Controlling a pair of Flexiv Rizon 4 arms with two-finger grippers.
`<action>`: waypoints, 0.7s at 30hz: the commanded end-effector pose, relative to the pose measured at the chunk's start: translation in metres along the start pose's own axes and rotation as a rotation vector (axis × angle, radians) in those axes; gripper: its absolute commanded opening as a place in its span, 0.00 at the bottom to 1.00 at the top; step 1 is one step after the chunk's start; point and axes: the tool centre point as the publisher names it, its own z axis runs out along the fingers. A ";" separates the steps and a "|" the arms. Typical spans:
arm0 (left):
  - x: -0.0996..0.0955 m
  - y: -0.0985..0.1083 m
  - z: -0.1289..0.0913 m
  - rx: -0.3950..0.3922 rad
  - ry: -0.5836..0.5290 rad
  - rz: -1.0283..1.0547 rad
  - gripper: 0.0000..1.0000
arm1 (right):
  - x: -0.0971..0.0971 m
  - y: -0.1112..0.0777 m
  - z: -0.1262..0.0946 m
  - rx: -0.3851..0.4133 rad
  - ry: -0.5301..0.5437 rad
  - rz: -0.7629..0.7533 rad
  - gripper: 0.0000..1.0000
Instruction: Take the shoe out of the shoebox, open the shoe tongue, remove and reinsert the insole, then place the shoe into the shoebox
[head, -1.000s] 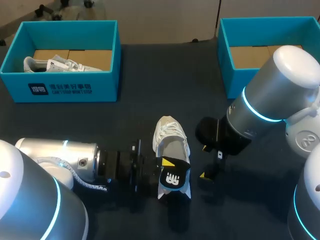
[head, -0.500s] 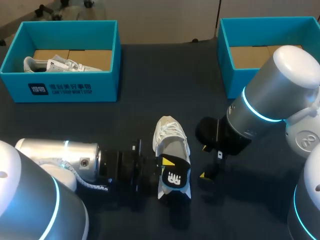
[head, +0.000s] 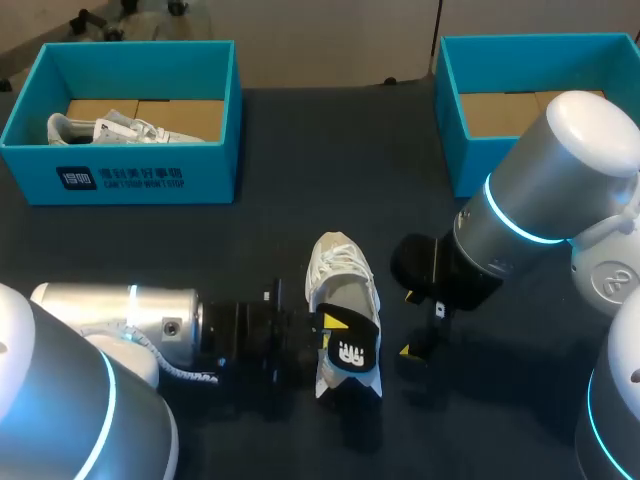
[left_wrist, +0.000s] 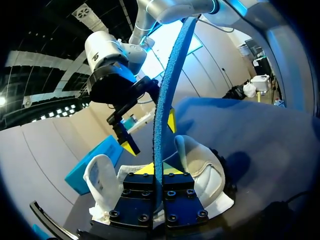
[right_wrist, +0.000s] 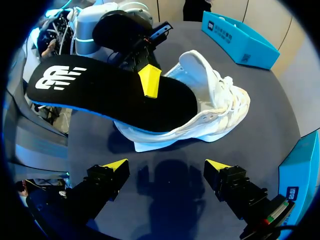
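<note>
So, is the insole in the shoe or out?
Mostly out: the left gripper pinches the insole, holding it over the shoe. Whether its front tip sits inside, cannot tell.

I count two teal shoeboxes (head: 150, 185), two white shoes (head: 340, 275), a single black insole (head: 348, 356) and two yellow-tipped claws (right_wrist: 165, 167)

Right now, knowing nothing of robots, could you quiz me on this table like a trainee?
1. True or false: the right claw stands open and empty beside the white mesh sneaker.
2. Which holds the black foam insole with the blue underside? A) left claw B) right claw C) neither.
3. How many teal cardboard shoeboxes stand on the dark table?
Key: 1 true; 2 A; 3 two.
</note>
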 end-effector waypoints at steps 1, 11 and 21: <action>0.001 0.001 0.002 -0.011 -0.007 -0.004 0.00 | 0.001 0.001 0.003 0.001 -0.004 0.001 1.00; 0.001 0.005 0.003 -0.054 -0.021 0.022 0.00 | 0.001 0.001 0.003 0.001 -0.004 0.001 1.00; 0.002 0.004 0.005 -0.056 -0.013 0.026 0.00 | 0.001 0.001 0.003 0.001 -0.004 0.001 1.00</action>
